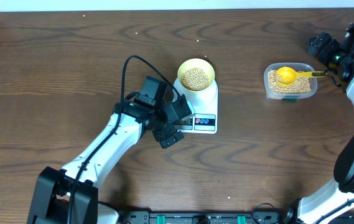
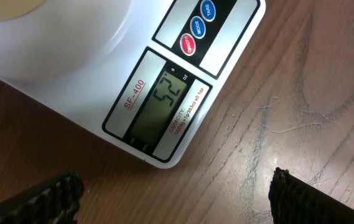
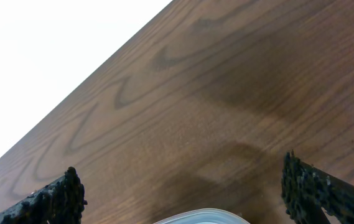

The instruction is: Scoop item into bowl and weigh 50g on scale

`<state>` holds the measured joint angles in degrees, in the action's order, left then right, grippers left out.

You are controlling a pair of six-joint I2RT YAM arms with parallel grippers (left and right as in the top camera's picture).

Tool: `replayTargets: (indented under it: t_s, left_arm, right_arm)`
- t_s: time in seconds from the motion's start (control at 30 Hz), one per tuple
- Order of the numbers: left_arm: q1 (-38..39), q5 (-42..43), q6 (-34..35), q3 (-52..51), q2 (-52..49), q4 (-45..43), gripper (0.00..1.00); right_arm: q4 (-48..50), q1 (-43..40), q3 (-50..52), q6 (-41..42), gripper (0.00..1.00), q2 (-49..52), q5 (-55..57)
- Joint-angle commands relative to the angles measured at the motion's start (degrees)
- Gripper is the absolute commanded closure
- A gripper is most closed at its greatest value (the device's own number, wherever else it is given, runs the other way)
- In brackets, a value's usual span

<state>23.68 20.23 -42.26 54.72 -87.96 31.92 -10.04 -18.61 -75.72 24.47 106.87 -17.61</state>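
Observation:
The pale yellow bowl (image 1: 196,76) holds tan beans (image 1: 196,78) and stands on the white scale (image 1: 204,109). In the left wrist view the scale's display (image 2: 164,102) reads 52, beside its round buttons (image 2: 197,27). My left gripper (image 1: 169,127) is open and empty, hovering just in front of the scale's front left corner; its fingertips (image 2: 177,199) frame bare wood. My right gripper (image 1: 326,48) is open and empty at the far right, beside the clear tub; its fingers (image 3: 183,193) show above the tub's rim (image 3: 204,216).
A clear rectangular tub (image 1: 290,81) of beans stands at the right, with a yellow handled scoop (image 1: 287,75) resting in it, handle pointing right. The table's back edge meets a white wall at the top.

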Motion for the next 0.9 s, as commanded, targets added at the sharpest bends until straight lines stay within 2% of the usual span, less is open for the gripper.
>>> replayTargets:
  t_s: [0.0, 0.63, 0.87]
  left_arm:
    - [-0.15, -0.31, -0.59, -0.13, 0.20, 0.15, 0.02]
    - [-0.15, -0.31, -0.59, -0.13, 0.20, 0.13, 0.02]
    - [-0.15, -0.31, -0.59, -0.13, 0.22, -2.45, 0.02]
  right_arm:
    - [-0.09, 0.07, -0.46, -0.96, 0.01, -0.79, -0.31]
    - [-0.07, 0.07, -0.46, -0.96, 0.01, -0.81, -0.31]
    - [-0.09, 0.07, -0.46, -0.96, 0.01, -0.81, -0.31]
